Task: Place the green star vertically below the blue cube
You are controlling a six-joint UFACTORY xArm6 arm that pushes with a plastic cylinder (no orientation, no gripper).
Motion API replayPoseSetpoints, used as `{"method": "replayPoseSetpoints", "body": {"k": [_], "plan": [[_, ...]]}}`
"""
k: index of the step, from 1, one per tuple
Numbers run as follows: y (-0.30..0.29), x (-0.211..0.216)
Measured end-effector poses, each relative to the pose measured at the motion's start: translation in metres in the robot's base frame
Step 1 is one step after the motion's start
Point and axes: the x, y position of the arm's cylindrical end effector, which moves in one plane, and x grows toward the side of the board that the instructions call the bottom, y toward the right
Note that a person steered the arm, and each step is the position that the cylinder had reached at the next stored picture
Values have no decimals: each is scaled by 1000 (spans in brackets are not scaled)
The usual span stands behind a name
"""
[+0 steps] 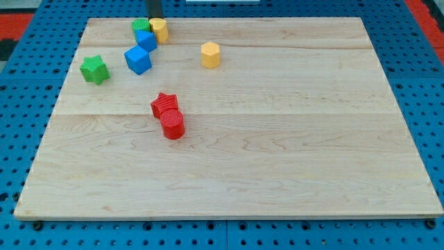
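The green star (94, 69) lies near the board's left edge in the upper part. The blue cube (138, 60) sits just to its right and slightly higher. My tip (155, 17) is at the view's top, right behind a tight cluster made of a green block (140, 27), a yellow block (159, 29) and a second, smaller blue block (146, 39). The tip is well above and to the right of the green star and is not touching it or the blue cube.
A yellow hexagonal block (210, 54) stands alone to the right of the cluster. A red star (164, 105) and a red cylinder (173, 125) touch each other near the board's middle left. The wooden board (291, 153) lies on a blue pegboard.
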Motion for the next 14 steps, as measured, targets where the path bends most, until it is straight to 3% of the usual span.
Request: {"method": "replayPoseSetpoints", "body": {"k": [1,3,5,6,7,8,9,10,11,12,13,14], "plan": [[-62,-1],[-72,10],[-141,101],[-141,141],[-94,178],[-97,181],[-140,148],[-101,139],[-58,179],[-36,181],[-80,200],[-68,253]]}}
